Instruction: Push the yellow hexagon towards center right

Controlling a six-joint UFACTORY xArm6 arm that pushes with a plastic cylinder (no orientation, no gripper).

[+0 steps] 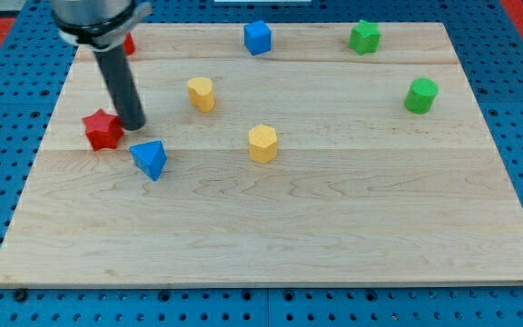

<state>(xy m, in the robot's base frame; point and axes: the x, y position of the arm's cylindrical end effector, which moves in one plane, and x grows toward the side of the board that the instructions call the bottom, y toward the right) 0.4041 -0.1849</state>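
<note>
The yellow hexagon (262, 143) sits a little left of the board's middle. My tip (133, 125) rests on the board at the view's left, far to the left of the hexagon. It stands just right of a red star block (103, 129) and just above a blue triangular block (150, 159). A second yellow block, a heart (201, 94), lies up and to the left of the hexagon.
A wooden board (334, 218) lies on a blue pegboard. A blue cube (258, 37) is at top centre, a green star block (364, 36) at top right, a green cylinder (420, 95) at right. A red block (128, 43) is partly hidden behind the arm at top left.
</note>
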